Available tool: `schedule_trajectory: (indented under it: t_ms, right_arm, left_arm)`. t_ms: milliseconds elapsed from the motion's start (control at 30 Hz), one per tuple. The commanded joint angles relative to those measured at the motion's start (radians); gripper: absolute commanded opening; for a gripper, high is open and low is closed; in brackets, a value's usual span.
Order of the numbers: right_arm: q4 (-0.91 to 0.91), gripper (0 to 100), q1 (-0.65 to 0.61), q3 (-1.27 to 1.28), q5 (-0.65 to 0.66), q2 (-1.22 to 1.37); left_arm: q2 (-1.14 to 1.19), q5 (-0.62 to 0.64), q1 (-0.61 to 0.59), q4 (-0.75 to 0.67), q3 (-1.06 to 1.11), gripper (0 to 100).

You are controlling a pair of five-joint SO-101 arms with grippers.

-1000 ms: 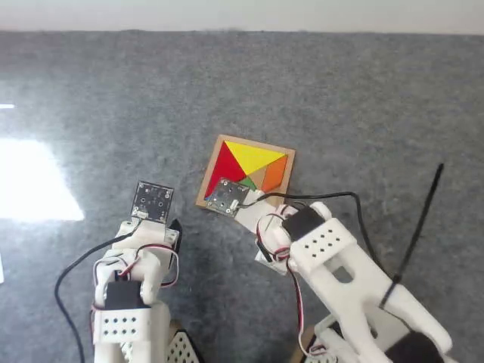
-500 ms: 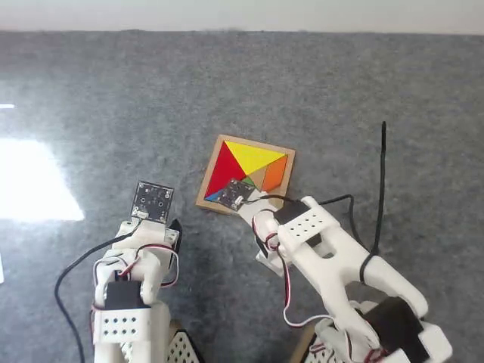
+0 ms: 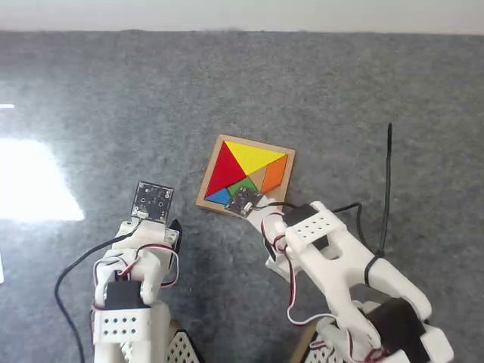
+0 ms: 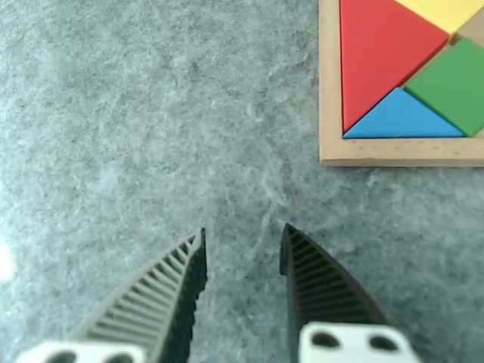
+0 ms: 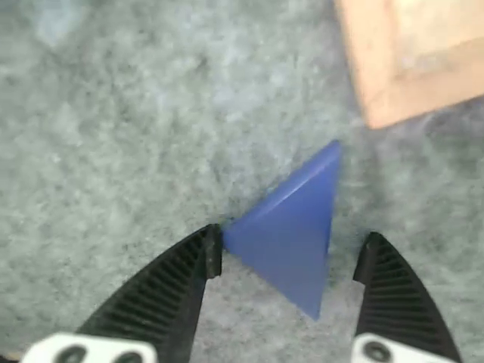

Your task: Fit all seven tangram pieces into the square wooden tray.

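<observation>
The square wooden tray (image 3: 214, 150) lies mid-table, holding red (image 3: 223, 166), yellow (image 3: 253, 156), orange (image 3: 276, 174), green (image 3: 243, 184) and light blue (image 3: 218, 196) pieces, with a wood-coloured patch (image 3: 262, 179) between them. My right arm (image 3: 318, 234) hangs over the tray's near edge. Below it, a dark blue triangle (image 5: 291, 227) rests on the table beside the tray's corner (image 5: 401, 60), between the open fingers of my right gripper (image 5: 291, 253); one fingertip (image 5: 212, 249) touches it. My left gripper (image 4: 242, 246) is open over bare table, short of the tray's corner (image 4: 329, 151).
Grey felt-like table surface all around. A black cable (image 3: 384, 189) rises from the right arm. A bright patch of glare (image 3: 30, 178) lies at the far left. The left arm (image 3: 140, 265) stands to the left of the tray.
The right arm's wrist has shifted rightward along the tray's near edge, uncovering the light blue and green pieces. The left arm has kept still.
</observation>
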Motion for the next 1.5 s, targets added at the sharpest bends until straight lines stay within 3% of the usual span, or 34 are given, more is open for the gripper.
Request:
schedule_trajectory:
  t_ms: [0, 400, 567, 800, 967, 1100, 1467]
  right_arm:
    - [-0.035, 28.1, 0.028, 0.0, 0.014, -0.036]
    - [-0.033, 15.9, 0.028, 0.0, 0.014, -0.041]
    - [-0.021, 15.5, 0.035, -0.012, 0.028, -0.05]
    - [0.128, 15.4, 0.036, -0.124, 0.057, -0.09]
    - [0.208, 15.4, 0.058, -0.129, 0.152, -0.283]
    - [0.234, 15.8, 0.077, -0.193, 0.318, -0.36]
    - [0.407, 15.4, 0.056, -0.715, 0.585, 0.134]
  left_arm:
    - [-0.015, -0.012, -0.006, 0.0, -0.008, 15]
    - [-0.015, -0.012, -0.006, 0.0, -0.008, 15]
    - [-0.015, -0.012, -0.006, 0.0, -0.008, 15]
    - [-0.015, -0.012, -0.006, 0.0, -0.008, 15]
    - [-0.015, -0.012, -0.006, 0.0, -0.008, 15]
    - [-0.015, -0.012, -0.006, 0.0, -0.008, 15]
    - [-0.015, -0.012, -0.006, 0.0, -0.008, 15]
